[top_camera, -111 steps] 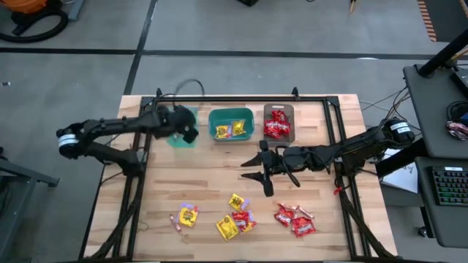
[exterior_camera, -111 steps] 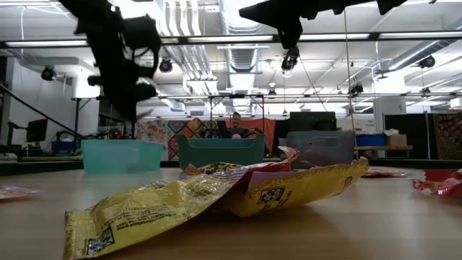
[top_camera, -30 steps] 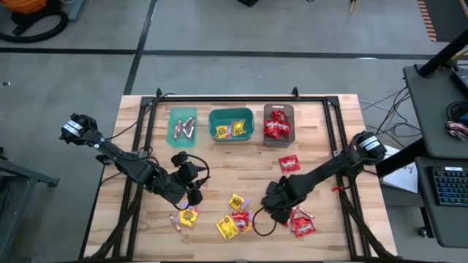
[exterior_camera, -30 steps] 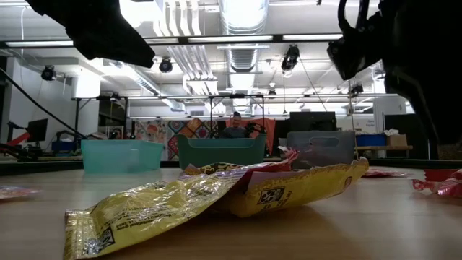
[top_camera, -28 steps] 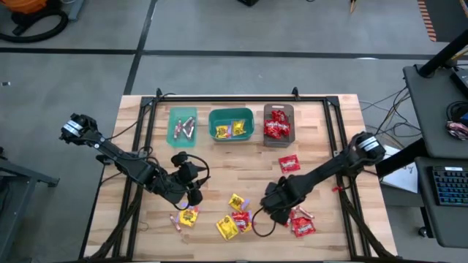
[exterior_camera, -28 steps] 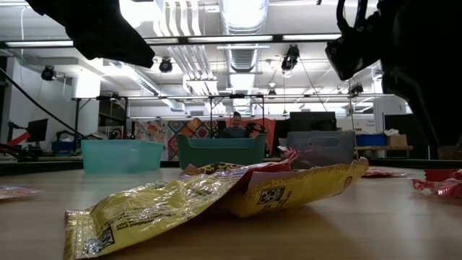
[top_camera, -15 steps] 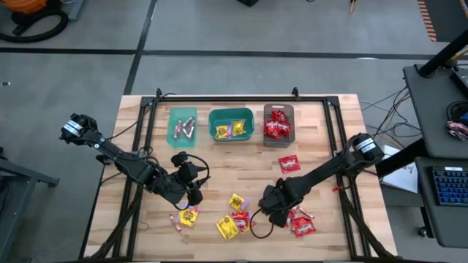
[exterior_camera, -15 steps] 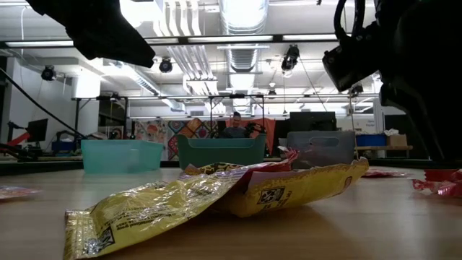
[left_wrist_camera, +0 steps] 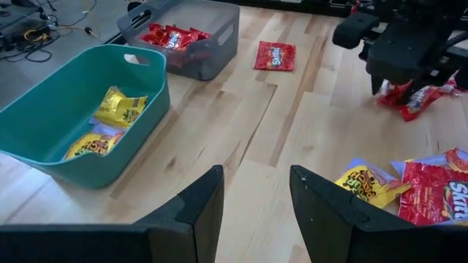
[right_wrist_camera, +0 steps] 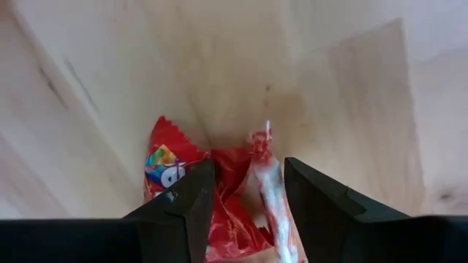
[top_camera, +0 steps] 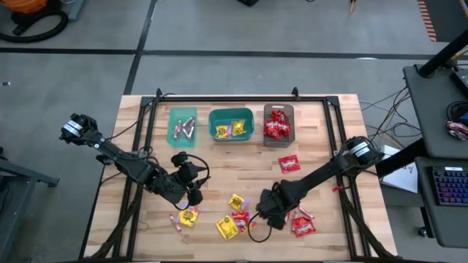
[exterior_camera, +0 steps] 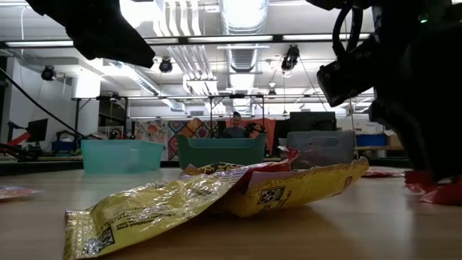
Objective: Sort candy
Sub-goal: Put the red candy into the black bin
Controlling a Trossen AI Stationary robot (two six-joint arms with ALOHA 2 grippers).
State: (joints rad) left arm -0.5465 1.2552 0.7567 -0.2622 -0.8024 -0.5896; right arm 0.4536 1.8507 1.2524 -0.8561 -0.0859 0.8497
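Right gripper (right_wrist_camera: 241, 191): we see fingers apart, red packet (right_wrist_camera: 219, 190) between, perhaps touching | left gripper (left_wrist_camera: 256, 201): open, empty, yellow packets (left_wrist_camera: 369, 183) just ahead

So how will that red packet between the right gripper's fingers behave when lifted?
The red packet looks crinkled and thin, so probably floppy and light. Its glossy wrapper may slip between the open fingers of the right gripper.

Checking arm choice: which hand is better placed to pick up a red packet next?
Right. The right hand is open directly over a red packet; the left hand is farther from one.
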